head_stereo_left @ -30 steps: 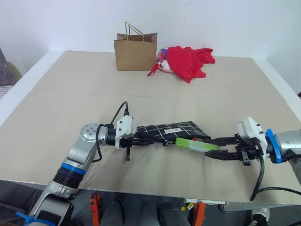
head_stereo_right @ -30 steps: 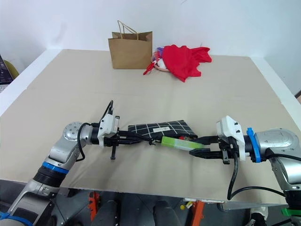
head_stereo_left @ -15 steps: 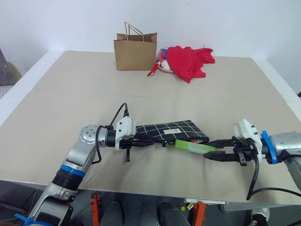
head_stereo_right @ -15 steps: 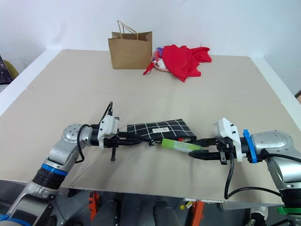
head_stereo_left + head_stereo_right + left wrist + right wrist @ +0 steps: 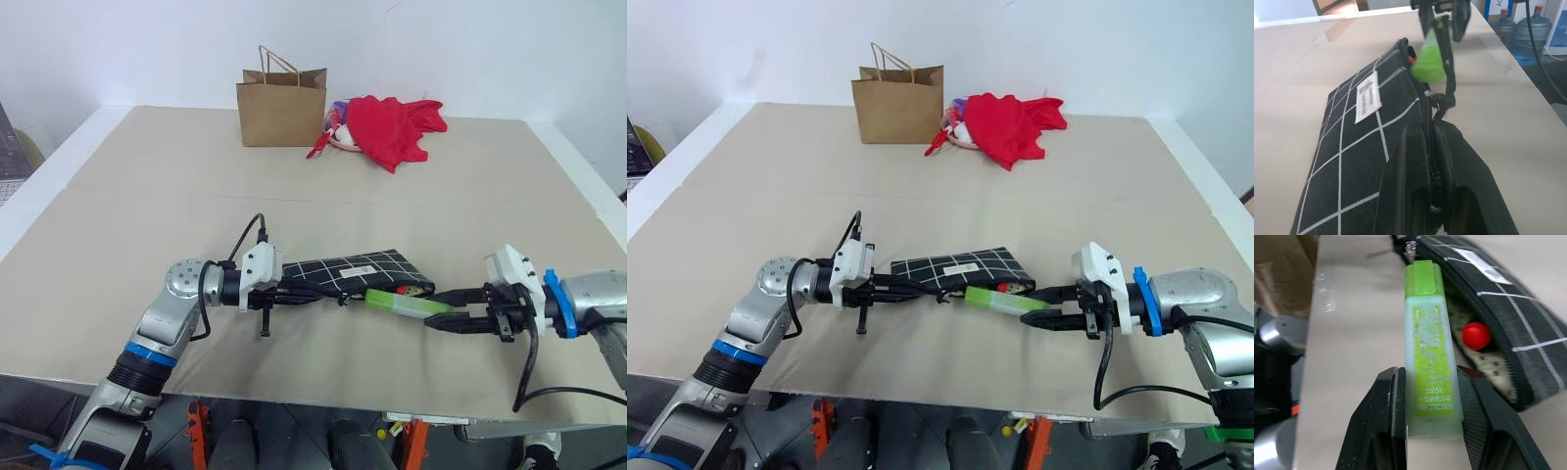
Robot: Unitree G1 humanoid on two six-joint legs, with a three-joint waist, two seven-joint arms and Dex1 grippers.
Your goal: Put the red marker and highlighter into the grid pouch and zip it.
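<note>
Highlighter [image 5: 1430, 347], chunky, pale translucent green plastic with a brighter green cap, is what you have pinched between the right gripper's [image 5: 446, 311] two black fingers [image 5: 1388, 421], gripped at its rear end with the capped end pointing at the mouth of the flat black fabric grid pouch [image 5: 343, 271] with white lines and a small white label. The cap lies at the unzipped edge, beside the zipper teeth rather than clearly inside. Look into that opening from the right wrist view and you see the red end of the black-barrelled red marker [image 5: 1476, 336] already lying inside, against the pale dotted lining. Your left gripper [image 5: 294, 293] has its fingers pressed together on the pouch's zipper end, nipping the fabric edge just short of the black pull cord [image 5: 1445, 100], and the pouch lies on the beige table [image 5: 147, 196] near its front edge, between the two arms. Well apart, at the far side of the table, a brown paper bag [image 5: 282, 106] with handles stands upright, and just beside it lies a crumpled red cloth [image 5: 394, 125]. Neither stands in your way.
</note>
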